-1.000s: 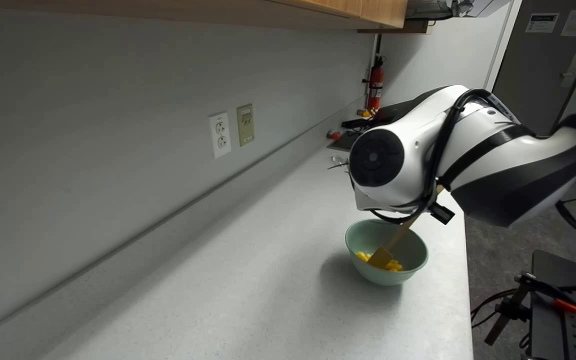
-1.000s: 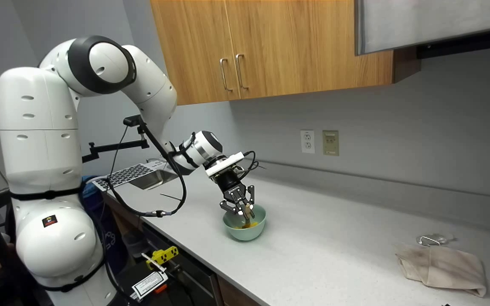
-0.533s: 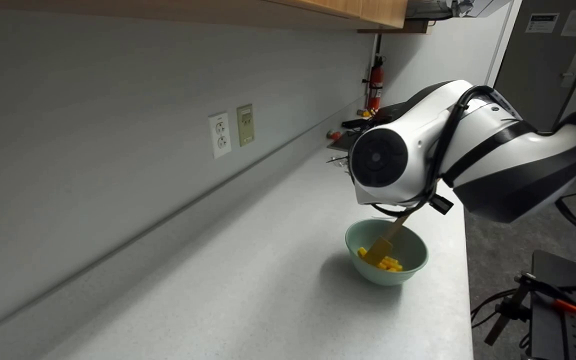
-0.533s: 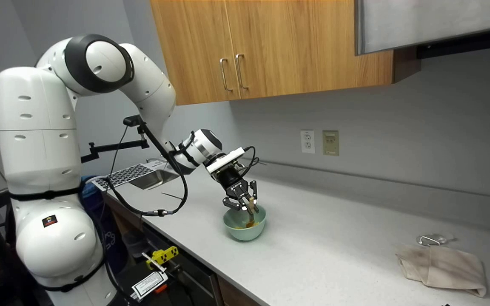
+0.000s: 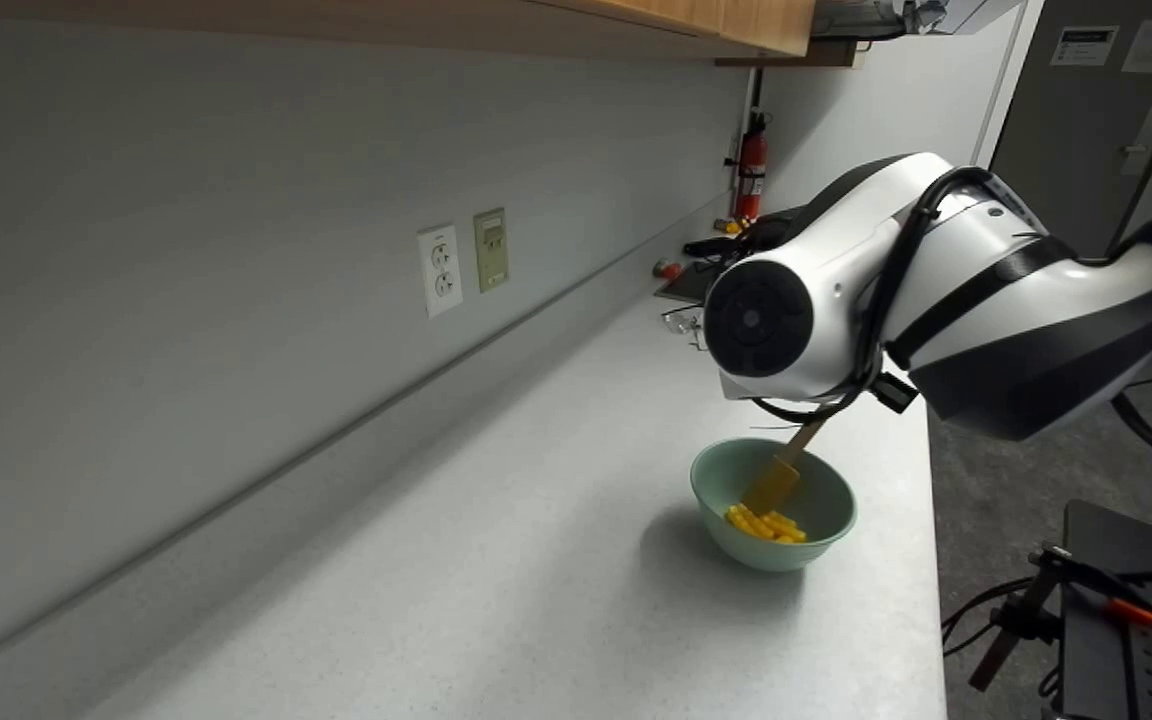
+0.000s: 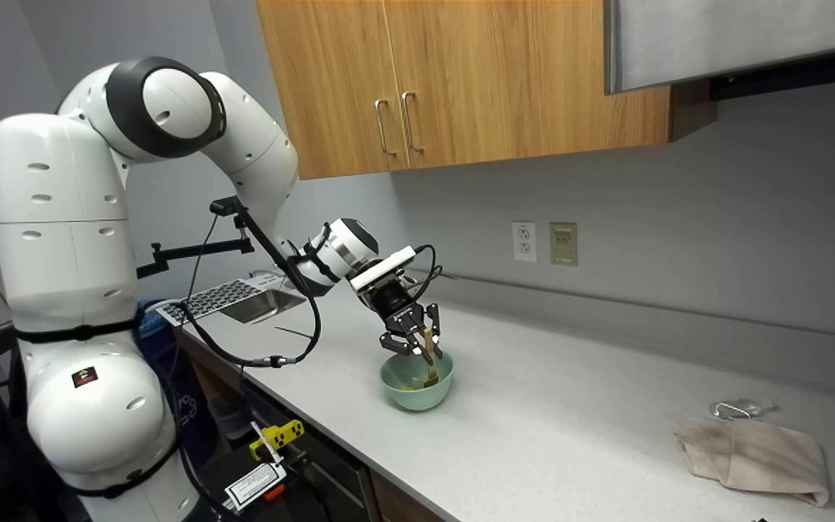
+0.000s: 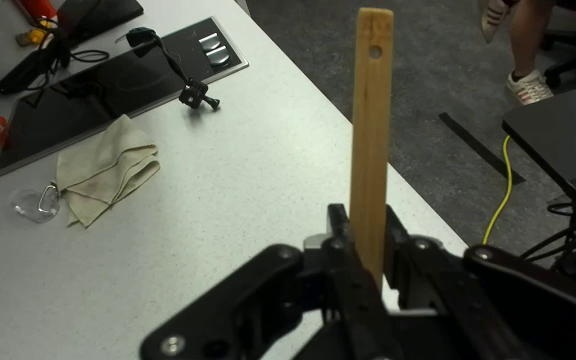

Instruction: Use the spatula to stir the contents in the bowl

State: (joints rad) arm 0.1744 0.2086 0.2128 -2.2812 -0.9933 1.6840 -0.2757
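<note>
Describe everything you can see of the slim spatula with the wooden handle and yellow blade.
The slim yellow-bladed spatula has a straight, flat, tan handle that looks wooden, with a small round hole near its end, and a flat, dull-yellow blade of unclear material. It slants, blade down inside the round mint-green bowl, at the small yellow pieces; whether it touches the bowl cannot be told. The black jointed gripper clasps the handle, whose holed end sticks out beyond.

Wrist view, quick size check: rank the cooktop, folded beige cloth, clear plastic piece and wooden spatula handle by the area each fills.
1. Black cooktop
2. Wooden spatula handle (much closer, so real size unsure)
3. Folded beige cloth
4. Clear plastic piece
</note>
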